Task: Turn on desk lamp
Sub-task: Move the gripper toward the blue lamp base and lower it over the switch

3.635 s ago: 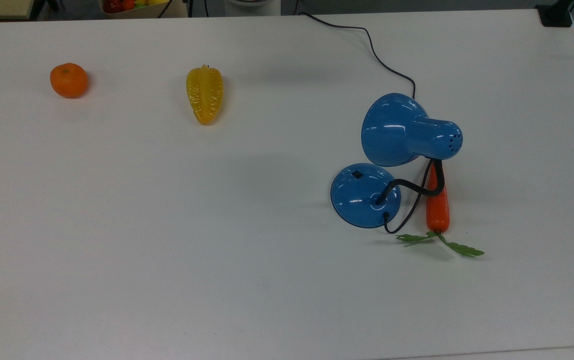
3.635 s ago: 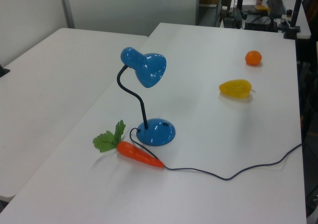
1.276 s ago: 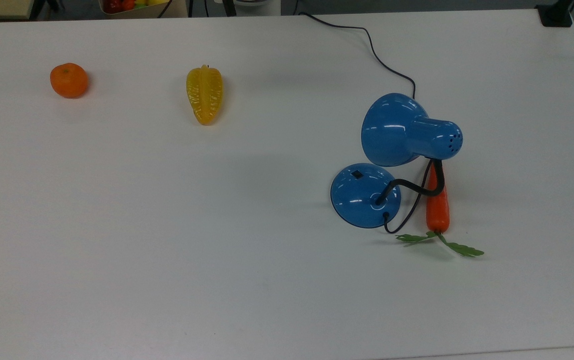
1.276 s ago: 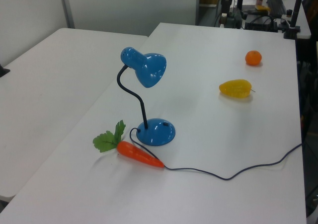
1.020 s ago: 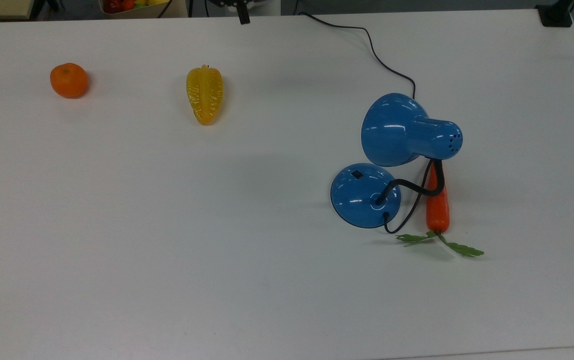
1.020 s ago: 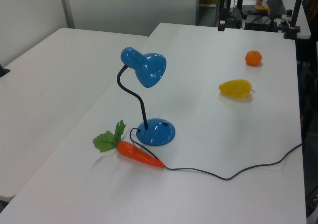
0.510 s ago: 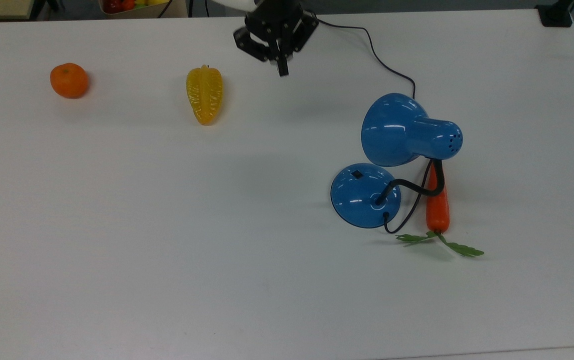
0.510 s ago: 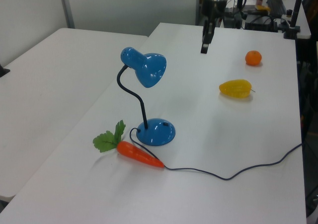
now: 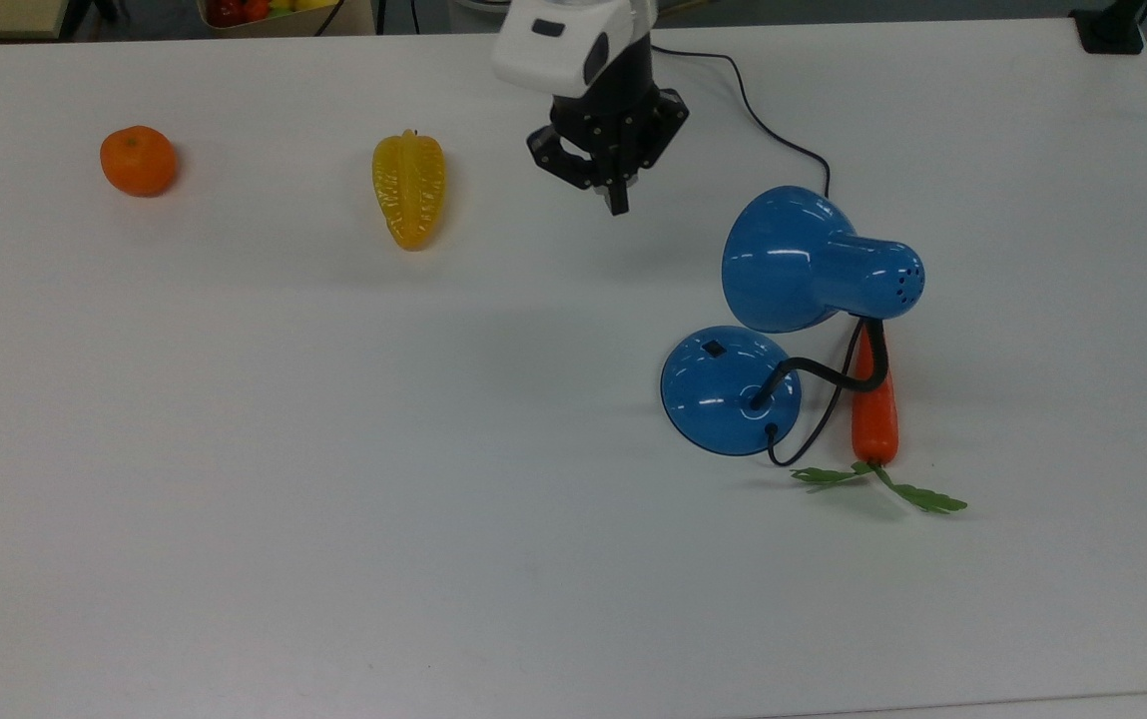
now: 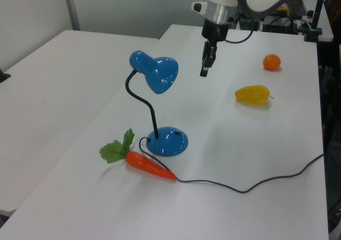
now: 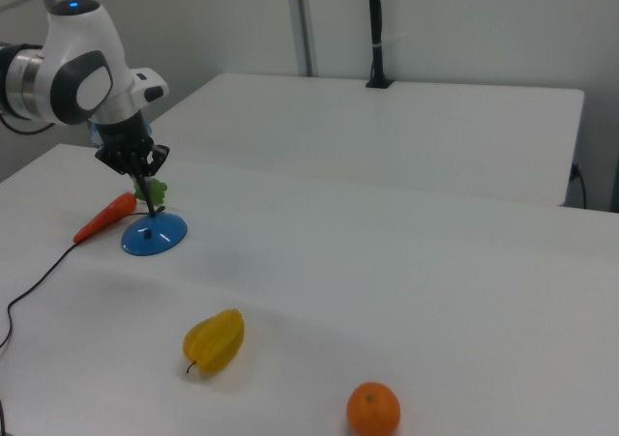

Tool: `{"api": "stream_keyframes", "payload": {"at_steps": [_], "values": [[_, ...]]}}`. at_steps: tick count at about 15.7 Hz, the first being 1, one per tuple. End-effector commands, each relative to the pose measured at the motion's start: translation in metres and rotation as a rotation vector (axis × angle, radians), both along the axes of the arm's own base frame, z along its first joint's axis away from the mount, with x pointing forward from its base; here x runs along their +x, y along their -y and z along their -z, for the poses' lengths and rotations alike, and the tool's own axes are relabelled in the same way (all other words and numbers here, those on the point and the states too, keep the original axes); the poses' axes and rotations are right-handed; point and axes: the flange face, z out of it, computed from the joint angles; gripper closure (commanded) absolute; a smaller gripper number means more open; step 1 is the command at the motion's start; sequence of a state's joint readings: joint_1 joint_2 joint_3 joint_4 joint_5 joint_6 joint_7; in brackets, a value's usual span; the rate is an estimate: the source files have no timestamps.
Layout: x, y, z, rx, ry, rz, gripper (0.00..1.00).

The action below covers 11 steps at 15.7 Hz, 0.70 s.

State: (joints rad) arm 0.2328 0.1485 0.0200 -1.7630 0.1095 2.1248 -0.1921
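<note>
While the desk lamp point(image 9: 793, 320) stands unlit, the pincer point(image 9: 617, 205) (fingers pressed together, empty) hangs near its shade.

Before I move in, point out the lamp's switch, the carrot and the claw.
switch point(image 9: 712, 349), top view, black square on the blue base
carrot point(image 9: 874, 419), top view, orange body
claw point(image 9: 618, 205), top view, fingertips

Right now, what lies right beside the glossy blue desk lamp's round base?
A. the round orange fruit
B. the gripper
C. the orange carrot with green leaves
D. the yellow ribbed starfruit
C: the carrot lies beside the desk lamp base, under its gooseneck.
</note>
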Motion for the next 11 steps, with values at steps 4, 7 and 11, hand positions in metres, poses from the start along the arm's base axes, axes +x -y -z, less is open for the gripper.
{"api": "stream_keyframes", "payload": {"at_steps": [4,7,11], "values": [[0.01,-0.042,0.043,0.026,0.061,-0.06,1.0],[0.013,-0.051,0.068,0.023,0.09,-0.086,1.0],[0.018,-0.062,0.097,0.032,0.139,-0.091,1.0]]}}
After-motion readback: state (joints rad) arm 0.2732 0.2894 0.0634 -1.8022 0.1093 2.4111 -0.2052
